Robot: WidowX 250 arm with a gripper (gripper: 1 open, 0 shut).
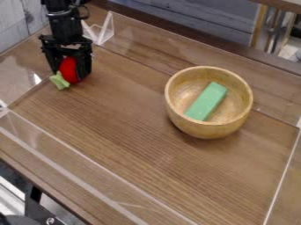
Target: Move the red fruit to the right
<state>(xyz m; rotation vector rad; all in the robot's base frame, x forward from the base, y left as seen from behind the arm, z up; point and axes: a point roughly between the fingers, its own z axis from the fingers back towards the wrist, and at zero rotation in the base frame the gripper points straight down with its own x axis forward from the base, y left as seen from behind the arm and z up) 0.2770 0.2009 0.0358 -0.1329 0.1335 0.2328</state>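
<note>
The red fruit [69, 70] lies on the wooden table at the far left, its green leafy tip [58, 81] pointing to the front left. My gripper [67, 73] points down over it, one black finger on each side of the fruit. The jaws stand open with a small gap to the fruit on both sides. The fruit's upper part is hidden behind the gripper body.
A wooden bowl [172, 91] stands right of centre with a green rectangular block [209, 100] inside it. Clear plastic walls [129, 170] border the wooden table [118, 123] at the front, left and right. Metal furniture legs stand beyond the back edge.
</note>
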